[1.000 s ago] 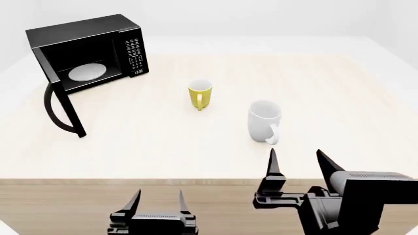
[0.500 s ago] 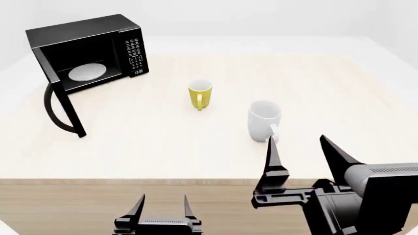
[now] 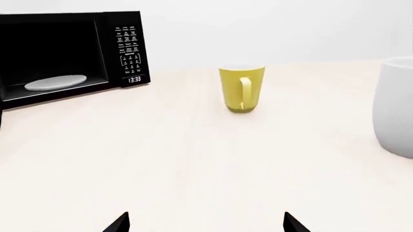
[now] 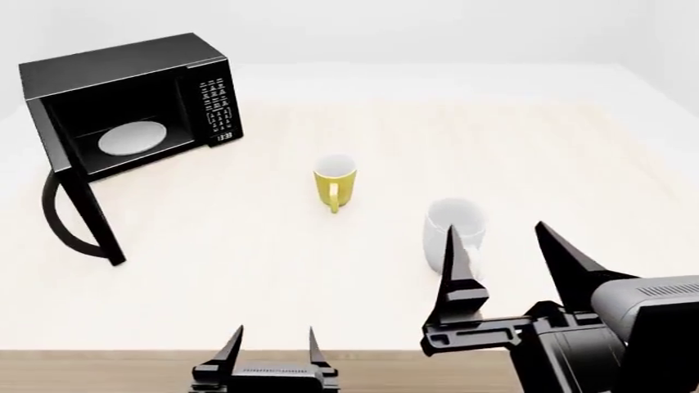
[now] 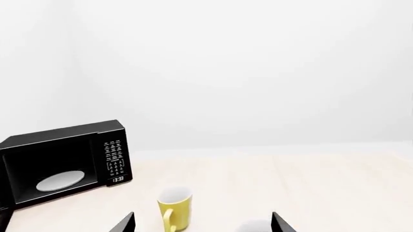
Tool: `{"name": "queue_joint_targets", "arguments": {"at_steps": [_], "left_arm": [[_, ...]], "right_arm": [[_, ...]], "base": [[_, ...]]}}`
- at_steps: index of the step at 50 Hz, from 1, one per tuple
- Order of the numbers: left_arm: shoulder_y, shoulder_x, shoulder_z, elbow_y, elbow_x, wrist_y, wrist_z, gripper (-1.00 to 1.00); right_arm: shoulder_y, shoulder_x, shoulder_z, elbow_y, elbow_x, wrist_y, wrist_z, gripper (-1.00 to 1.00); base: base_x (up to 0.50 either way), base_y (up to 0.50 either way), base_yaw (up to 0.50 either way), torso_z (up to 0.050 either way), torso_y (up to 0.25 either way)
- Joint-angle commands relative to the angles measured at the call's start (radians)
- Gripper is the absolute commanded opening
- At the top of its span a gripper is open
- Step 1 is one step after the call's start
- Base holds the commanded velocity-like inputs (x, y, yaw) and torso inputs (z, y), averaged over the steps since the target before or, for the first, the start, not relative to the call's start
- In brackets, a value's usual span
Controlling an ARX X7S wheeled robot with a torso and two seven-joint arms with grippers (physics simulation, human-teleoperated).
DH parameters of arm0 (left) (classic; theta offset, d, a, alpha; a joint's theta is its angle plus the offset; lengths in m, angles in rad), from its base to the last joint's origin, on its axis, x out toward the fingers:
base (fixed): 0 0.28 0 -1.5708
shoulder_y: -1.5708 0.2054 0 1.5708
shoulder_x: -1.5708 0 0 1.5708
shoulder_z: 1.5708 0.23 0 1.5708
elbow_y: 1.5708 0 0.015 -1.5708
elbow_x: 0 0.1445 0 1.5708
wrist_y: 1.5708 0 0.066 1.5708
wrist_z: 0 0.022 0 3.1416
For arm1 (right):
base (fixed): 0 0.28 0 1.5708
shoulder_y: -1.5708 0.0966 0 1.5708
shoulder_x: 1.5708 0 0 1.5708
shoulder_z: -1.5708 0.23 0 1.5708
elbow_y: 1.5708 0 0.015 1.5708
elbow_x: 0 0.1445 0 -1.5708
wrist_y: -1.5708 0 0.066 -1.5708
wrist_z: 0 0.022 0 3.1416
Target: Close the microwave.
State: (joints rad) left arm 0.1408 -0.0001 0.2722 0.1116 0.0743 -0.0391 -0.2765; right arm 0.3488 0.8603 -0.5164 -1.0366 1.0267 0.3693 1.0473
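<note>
The black microwave (image 4: 120,90) stands at the table's far left with its door (image 4: 77,205) swung wide open toward me, curved handle on the outer side, white plate (image 4: 131,137) inside. It also shows in the left wrist view (image 3: 58,53) and the right wrist view (image 5: 61,162). My left gripper (image 4: 273,344) is open and empty at the table's near edge, far from the door. My right gripper (image 4: 502,254) is open and empty, raised above the near right, just in front of the white mug.
A yellow mug (image 4: 335,180) stands mid-table and a larger white mug (image 4: 453,233) to its right, near my right gripper. The plain white table (image 4: 546,147) spreads wide; its near edge runs just under my grippers.
The head view has shifted forward and down, so the table fills more of it. My right gripper has risen; the left has barely moved. The microwave door stays open.
</note>
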Motion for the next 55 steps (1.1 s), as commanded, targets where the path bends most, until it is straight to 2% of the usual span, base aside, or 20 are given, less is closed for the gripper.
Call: {"name": "queue_joint_targets", "arguments": {"at_steps": [1, 12, 24, 55], "left_arm": [[0.001, 0.000, -0.001, 0.000, 0.000, 0.000, -0.001, 1.00], [0.001, 0.000, -0.001, 0.000, 0.000, 0.000, -0.001, 1.00], [0.001, 0.000, -0.001, 0.000, 0.000, 0.000, -0.001, 1.00], [0.001, 0.000, -0.001, 0.000, 0.000, 0.000, -0.001, 1.00]], "right_arm": [[0.022, 0.031, -0.062, 0.005, -0.018, -0.040, 0.020, 1.00], [0.028, 0.030, -0.081, 0.021, -0.018, -0.043, 0.015, 1.00], [0.016, 0.036, -0.082, 0.030, -0.022, -0.070, 0.004, 1.00], [0.025, 0.046, -0.098, 0.026, -0.024, -0.080, 0.010, 1.00]], "base": [[0.00, 0.50, 0.00, 0.000, 0.000], [0.00, 0.50, 0.00, 0.000, 0.000], [0.00, 0.01, 0.00, 0.000, 0.000], [0.00, 0.50, 0.00, 0.000, 0.000]]}}
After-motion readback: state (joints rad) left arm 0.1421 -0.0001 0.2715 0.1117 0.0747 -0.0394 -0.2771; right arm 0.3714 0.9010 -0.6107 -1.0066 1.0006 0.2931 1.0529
